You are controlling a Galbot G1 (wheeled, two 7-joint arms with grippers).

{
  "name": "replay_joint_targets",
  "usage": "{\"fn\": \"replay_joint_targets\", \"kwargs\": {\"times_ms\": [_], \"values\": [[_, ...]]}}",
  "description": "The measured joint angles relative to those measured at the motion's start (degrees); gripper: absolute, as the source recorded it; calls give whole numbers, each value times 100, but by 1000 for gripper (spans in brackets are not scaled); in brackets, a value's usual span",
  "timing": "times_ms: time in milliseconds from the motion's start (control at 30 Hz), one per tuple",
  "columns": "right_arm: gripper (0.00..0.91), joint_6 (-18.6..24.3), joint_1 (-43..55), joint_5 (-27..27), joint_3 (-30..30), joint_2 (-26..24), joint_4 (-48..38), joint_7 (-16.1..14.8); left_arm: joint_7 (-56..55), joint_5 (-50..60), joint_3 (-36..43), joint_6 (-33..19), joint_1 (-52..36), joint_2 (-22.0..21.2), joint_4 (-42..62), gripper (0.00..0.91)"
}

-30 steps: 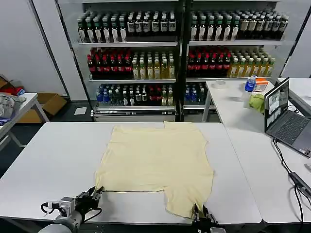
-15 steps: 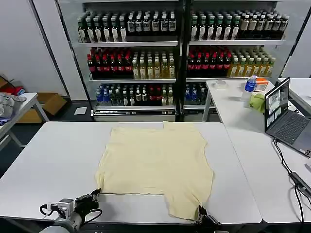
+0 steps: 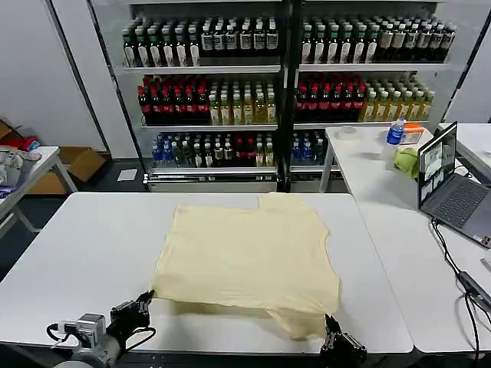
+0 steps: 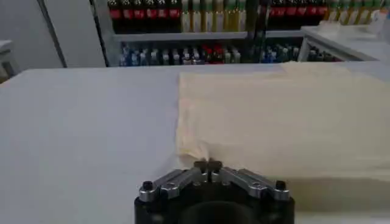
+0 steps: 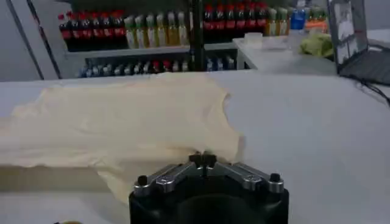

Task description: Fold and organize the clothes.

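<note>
At the near edge of the counter (image 3: 92, 253), the left hand (image 3: 132, 314) is seen closed on the near left corner of the T-shirt (image 3: 245, 257), fingertips pinched together in the left wrist view (image 4: 208, 167) with cloth bunched at them. The right hand (image 3: 337, 346) is placed at the near edge further right, fingers closed on the near right flap of the shirt, cloth gathered at the tips in the right wrist view (image 5: 203, 161).

The T-shirt is spread across the middle of the counter with its near side lifted, its far hem close to the far edge; the near right part is rumpled and partly doubled over.

Step judged: the near hem is gripped for a fold toward the far edge. To be done well, both corners should be lifted together and level, kept taut between the hands, carried straight over, and laid so edges line up. A thin soft fabric is likely to sag or slip if one side leads.

The counter is white and smooth. A second counter is joined on the right, carrying a laptop (image 3: 453, 192), a green cloth (image 3: 405, 161) and a blue-capped bottle (image 3: 394, 132). Behind, shelves (image 3: 284, 84) of bottled drinks are lined along the wall; a cardboard box (image 3: 77, 165) is seen on the floor at far left.
</note>
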Motion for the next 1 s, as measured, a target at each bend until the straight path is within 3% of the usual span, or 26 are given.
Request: {"fn": "replay_joint_targets", "kwargs": {"times_ms": [533, 1000], "values": [[0, 171, 1082, 395, 227, -573, -540, -119, 106, -88, 170, -117, -465, 198, 190, 10], [0, 15, 2555, 611, -169, -915, -1556, -95, 162, 100, 745, -236, -1375, 145, 1027, 10]]}}
